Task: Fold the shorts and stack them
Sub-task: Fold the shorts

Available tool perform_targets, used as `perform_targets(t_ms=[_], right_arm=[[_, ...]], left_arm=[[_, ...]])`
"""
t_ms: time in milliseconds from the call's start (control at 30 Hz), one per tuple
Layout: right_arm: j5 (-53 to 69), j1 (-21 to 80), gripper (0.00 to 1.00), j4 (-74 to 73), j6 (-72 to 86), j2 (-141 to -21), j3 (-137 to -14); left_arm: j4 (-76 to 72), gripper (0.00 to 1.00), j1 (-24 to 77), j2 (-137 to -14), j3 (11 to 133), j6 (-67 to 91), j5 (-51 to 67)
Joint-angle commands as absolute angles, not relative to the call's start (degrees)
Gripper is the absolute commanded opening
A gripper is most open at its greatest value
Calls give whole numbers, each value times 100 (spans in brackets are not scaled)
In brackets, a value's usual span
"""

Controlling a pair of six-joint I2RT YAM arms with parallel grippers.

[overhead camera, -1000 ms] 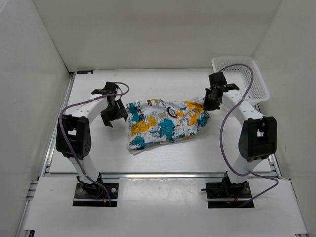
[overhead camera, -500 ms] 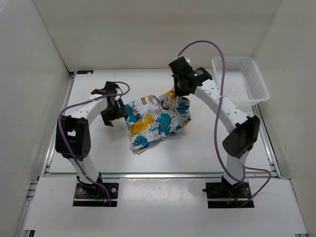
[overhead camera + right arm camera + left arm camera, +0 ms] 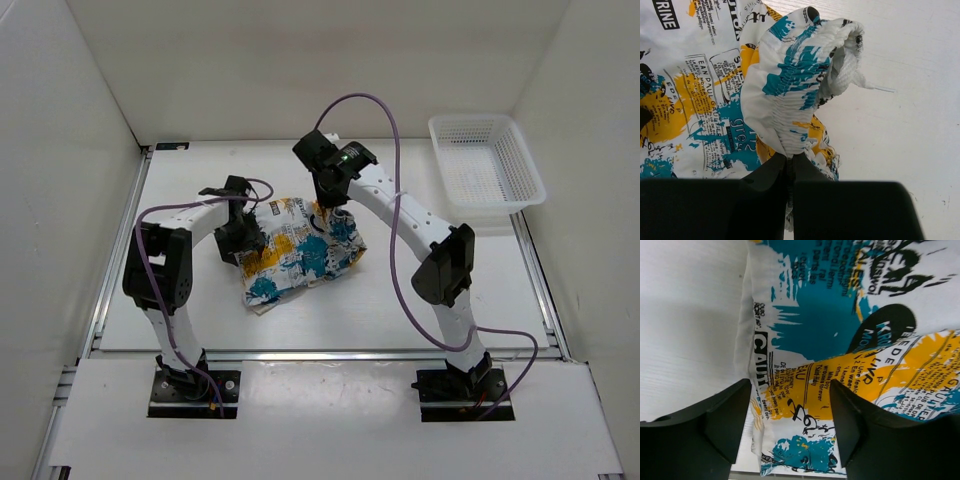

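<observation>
The shorts (image 3: 300, 252) are lying bunched on the counter (image 3: 423, 321), slightly toward 9 o'clock of its centre. The right end effector (image 3: 789, 159) is pinching the gathered elastic waistband (image 3: 790, 90), its fingers clamped tight on the fabric, and is holding it above the garment's 1 o'clock portion. A white drawstring (image 3: 860, 82) is hanging from the held fold. The left end effector (image 3: 790, 410) is standing with fingers spread apart at the garment's 9 o'clock edge, printed fabric showing between them; contact cannot be confirmed. A white mesh basket (image 3: 487, 160) is sitting at the counter's 2 o'clock corner, well apart from the shorts.
</observation>
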State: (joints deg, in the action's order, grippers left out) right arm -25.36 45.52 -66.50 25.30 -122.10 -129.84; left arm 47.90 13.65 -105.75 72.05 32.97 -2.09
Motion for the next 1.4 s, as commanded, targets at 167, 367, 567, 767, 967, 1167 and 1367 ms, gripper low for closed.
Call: perform_targets(t_ms=[167, 367, 567, 767, 967, 1167, 1367], right_arm=[[-2716, 4210, 0, -6513, 2619, -11392, -12095], [-2769, 3841, 0, -6249, 2514, -10934, -11303], [-2883, 3683, 0, -6196, 2408, -10820, -11118], [-2883, 3551, 0, -6196, 2224, -10705, -11249], [-2611, 3787, 0, -6275, 2223, -11003, -12030], [-2049, 4096, 0, -6337, 2513, -11531, -12813], [-1741, 4430, 0, -6223, 2812, -11987, -13069]], left_arm=[[4685, 73, 1011, -9967, 6777, 3454, -360], [4343, 45, 1045, -10406, 6802, 3454, -18], [4342, 11, 1477, -10942, 7294, 3507, -18], [4342, 11, 2011, -11056, 7620, 3507, 97], [4342, 11, 2250, -11372, 7893, 3560, 149], [4342, 11, 2303, -11426, 7893, 3612, 149], [4342, 11, 2303, -11479, 7954, 3612, 149]])
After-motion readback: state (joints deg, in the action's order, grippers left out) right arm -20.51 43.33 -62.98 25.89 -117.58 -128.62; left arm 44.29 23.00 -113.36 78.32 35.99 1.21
